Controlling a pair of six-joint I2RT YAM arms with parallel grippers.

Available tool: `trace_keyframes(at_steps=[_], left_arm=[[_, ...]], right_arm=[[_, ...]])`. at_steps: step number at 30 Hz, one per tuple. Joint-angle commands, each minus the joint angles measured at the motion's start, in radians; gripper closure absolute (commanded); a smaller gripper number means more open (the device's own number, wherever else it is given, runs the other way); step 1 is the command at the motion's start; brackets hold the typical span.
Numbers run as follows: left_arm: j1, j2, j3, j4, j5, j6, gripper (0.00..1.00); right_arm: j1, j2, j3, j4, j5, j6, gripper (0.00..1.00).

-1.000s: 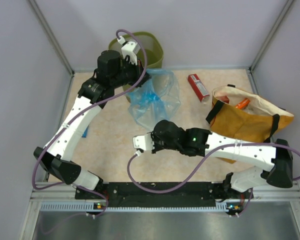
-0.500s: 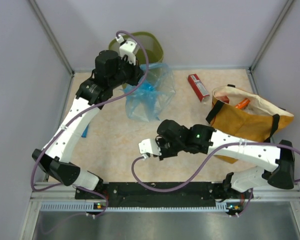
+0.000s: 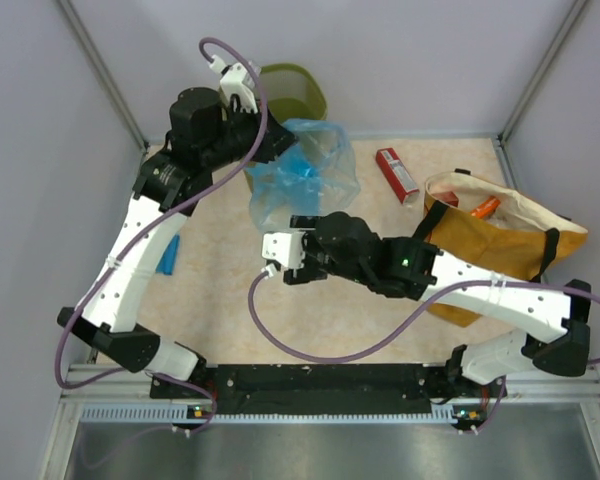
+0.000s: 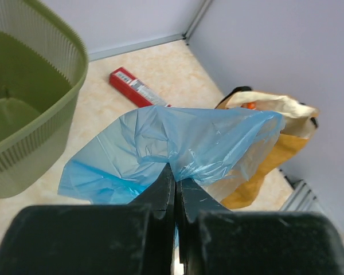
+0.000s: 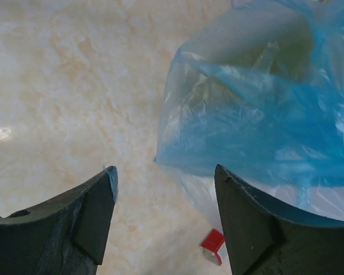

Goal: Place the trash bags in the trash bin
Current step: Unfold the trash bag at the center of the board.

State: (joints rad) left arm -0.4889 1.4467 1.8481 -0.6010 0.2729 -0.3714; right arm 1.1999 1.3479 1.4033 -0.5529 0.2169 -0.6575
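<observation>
Top view: left arm (image 3: 140,250) reaches to the far edge of the bench (image 3: 220,290), left of centre, with the left tool (image 3: 272,148) clamped on the top of the big light-blue trash bag (image 3: 305,175). The bag hangs crumpled from that grip, just beside the near-right side of the trash bin (image 3: 300,88) and outside it; can't tell if its lower end touches the bench. Bin stands upright at the far edge. Right arm (image 3: 460,280) stretches from the near-right corner toward mid-bench, wrist just on the near side of the bag; its tool is visible at the end of the wrist here. Red box (image 3: 395,170) lies flat near the far edge, right of the bag and apart from it. Mustard sack (image 3: 490,240) slumps at the right edge. Small flat blue bag (image 3: 168,258) lies near the left edge, partly hidden by the left arm. Left wrist view: fingers (image 4: 160,189) pressed together with a pinch of blue film between them, and the bag fans out ahead. Bin wall sits to the left and shows green inside, no blue film; red box and mustard sack lie beyond the bag. Right wrist view: right tool (image 5: 163,172) has its fingers well apart with nothing between them, above bare bench, with the bag's lower edge just ahead, not touching either finger.
</observation>
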Motion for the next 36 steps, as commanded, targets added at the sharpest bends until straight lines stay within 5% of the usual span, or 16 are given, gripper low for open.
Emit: trace_keyframes(at_steps=[1,13,18,24,36], left_arm=[[0.006,0.053,0.106,-0.009,0.086,-0.135,1.00],[0.007,0.060,0.079,0.013,0.186,-0.213,1.00],[0.006,0.008,0.004,0.030,0.209,-0.230,1.00],[0.006,-0.023,-0.053,0.046,0.235,-0.242,1.00],[0.023,-0.017,0.011,0.032,0.124,-0.037,1.00]], right_arm=[[0.065,0.022,-0.056,0.148,0.195,-0.151,0.31],[0.159,0.082,-0.420,0.967,0.548,-0.738,0.27],[0.119,0.109,-0.342,0.907,0.556,-0.674,0.45],[0.104,0.120,-0.319,0.924,0.553,-0.689,1.00],[0.099,0.037,-0.224,0.248,0.227,-0.176,1.00]])
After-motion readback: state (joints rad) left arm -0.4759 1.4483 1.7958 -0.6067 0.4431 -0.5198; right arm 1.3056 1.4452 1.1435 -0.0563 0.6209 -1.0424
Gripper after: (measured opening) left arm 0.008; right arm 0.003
